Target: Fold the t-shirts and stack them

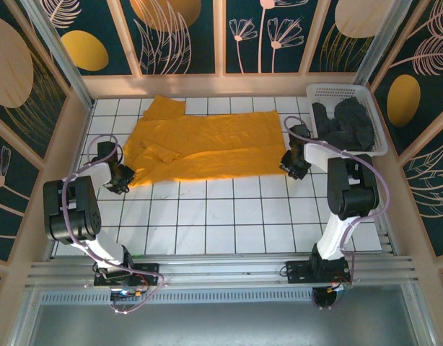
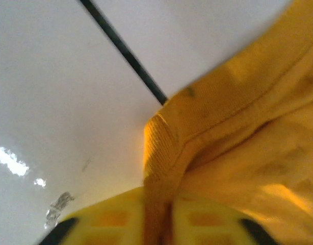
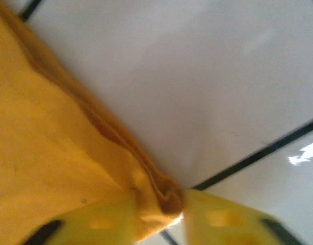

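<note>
We see the mustard t-shirt (image 1: 207, 144) spread flat on the white-tiled bench (image 1: 229, 223). Our left gripper (image 2: 156, 217) is clenched on a ribbed edge at its near left corner. Our right gripper (image 3: 160, 206) is pinching the near right corner. The dark t-shirts (image 1: 344, 122) lie heaped in the white basket (image 1: 337, 89) at the far right.

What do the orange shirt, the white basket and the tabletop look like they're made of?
Mustard t-shirt: soft matte knit cloth, probably cotton; ribbed hem, stitched seams, creases. Basket: white moulded plastic, by its lattice walls. Tabletop: smooth, glossy white tiles or panels; dark lines, glare.
</note>
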Available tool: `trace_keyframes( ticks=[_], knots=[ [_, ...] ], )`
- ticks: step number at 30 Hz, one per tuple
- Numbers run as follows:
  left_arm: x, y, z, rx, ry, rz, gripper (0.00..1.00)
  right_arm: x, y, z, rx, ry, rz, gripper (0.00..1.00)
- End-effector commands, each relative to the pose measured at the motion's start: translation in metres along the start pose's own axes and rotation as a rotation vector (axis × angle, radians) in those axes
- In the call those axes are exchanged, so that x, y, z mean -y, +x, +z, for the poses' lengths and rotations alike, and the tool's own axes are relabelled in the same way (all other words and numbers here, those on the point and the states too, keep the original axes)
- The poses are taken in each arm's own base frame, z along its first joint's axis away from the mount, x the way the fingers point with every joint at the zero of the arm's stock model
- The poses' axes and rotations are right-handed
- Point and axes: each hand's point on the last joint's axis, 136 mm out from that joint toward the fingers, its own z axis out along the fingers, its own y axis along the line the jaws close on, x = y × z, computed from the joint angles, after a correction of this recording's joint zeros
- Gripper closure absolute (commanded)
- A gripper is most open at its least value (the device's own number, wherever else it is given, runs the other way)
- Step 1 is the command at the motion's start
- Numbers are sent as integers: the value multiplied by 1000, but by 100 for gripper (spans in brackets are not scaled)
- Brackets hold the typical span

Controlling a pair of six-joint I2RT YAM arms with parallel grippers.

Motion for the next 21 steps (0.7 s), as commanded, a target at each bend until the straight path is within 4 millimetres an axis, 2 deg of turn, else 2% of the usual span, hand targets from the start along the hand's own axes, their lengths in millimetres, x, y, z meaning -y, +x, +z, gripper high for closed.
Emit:
trace_keyframes(
  ticks=[1, 5, 8, 15, 21],
  knots=[
    [3, -18, -4, 59, -24, 25, 100, -8, -12, 7, 18, -13, 11, 99],
    [-9, -30, -18, 112, -98, 57, 100, 16, -13, -8, 75, 81, 35, 100],
    [-20, -24, -27, 113, -127, 64, 100, 38, -1, -22, 84, 128, 41, 100],
    [-66, 31, -33, 39, -162, -87, 100, 94, 66, -33, -34, 222, 71, 100],
    [-98, 50, -46, 83, -202, -209, 100, 128, 108, -48, -72, 247, 94, 100]
  ],
)
